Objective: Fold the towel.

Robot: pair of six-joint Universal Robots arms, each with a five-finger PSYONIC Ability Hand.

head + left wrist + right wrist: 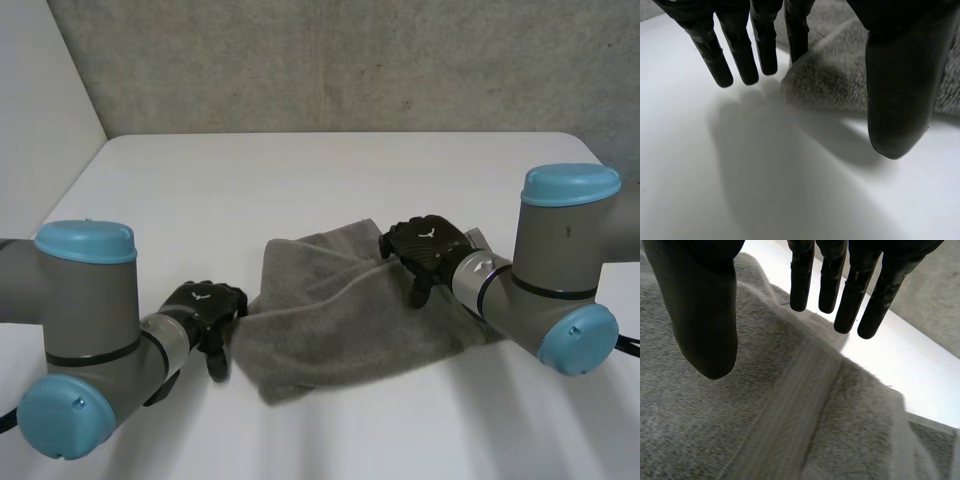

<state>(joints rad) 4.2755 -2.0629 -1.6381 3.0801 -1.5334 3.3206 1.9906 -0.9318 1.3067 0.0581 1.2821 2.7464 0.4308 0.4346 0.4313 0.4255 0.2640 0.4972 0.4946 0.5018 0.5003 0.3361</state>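
The left arm sits at the lower left of the head view, and its big joint hides the surface beneath it. Just right of that joint is the left hand, palm down, at the left edge of the grey towel. In the left wrist view its fingers are straight and spread. The thumb is well apart from them, and nothing is held. The finger nearest the thumb ends at a rounded corner of the towel, possibly touching it; the contact is hard to make out. The other fingertips hang over bare surface.

The towel lies rumpled in the lower middle of the head view, with a raised fold running across it toward the upper right. Its right end is cut off behind the right arm, so its outline there cannot be read.

The right hand is over the towel's upper right part. In the right wrist view its fingers are straight and slightly apart. The thumb is set wide of them, and it grips nothing. The towel lies under the palm, with a flat woven band crossing it. The fingertips hang near the cloth's edge, where white surface shows.
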